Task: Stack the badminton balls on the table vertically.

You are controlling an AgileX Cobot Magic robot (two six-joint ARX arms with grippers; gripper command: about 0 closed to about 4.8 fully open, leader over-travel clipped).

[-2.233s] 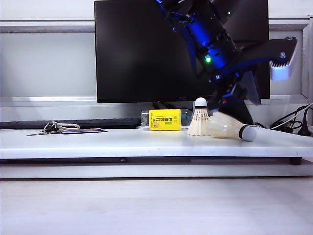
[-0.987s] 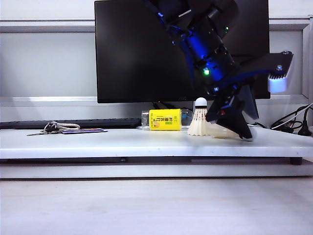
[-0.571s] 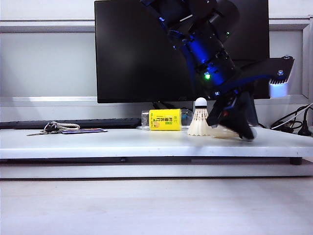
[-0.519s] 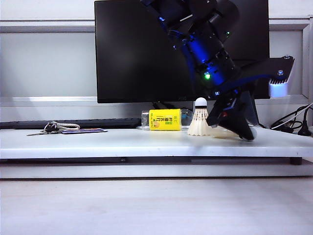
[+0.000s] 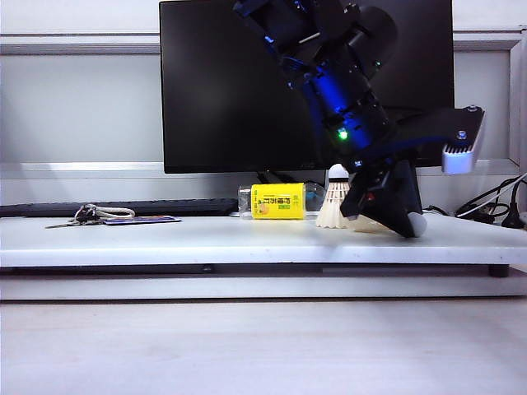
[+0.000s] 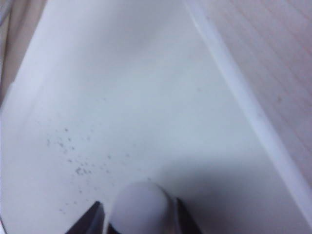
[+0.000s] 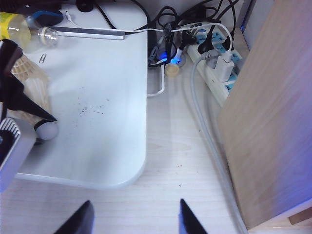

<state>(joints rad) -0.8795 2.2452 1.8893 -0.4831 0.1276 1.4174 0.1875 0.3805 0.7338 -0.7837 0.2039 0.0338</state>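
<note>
One badminton ball (image 5: 333, 202) stands upright on the white table (image 5: 165, 239), cork tip up. The other badminton ball (image 5: 417, 224) lies on its side just right of it, and only its cork tip and a bit of skirt show. My left gripper (image 5: 387, 216) reaches across from above and is shut on this lying ball. In the left wrist view the cork (image 6: 139, 204) sits tight between the dark fingers (image 6: 93, 219). My right gripper (image 7: 134, 219) hangs open and empty over the wood surface beside the table (image 7: 107, 122). From there the lying ball (image 7: 47, 130) shows at the edge.
A yellow-labelled bottle (image 5: 277, 202) lies behind the upright ball, under a black monitor (image 5: 247, 82). Keys (image 5: 90, 216) and a keyboard (image 5: 123, 206) are at the table's left. Cables and a power strip (image 7: 219, 58) lie past the table's right end, beside a wooden panel (image 7: 273, 122).
My left gripper came down over the lying badminton ball and its jaws closed in on it. The upright ball and my right gripper stayed put.
</note>
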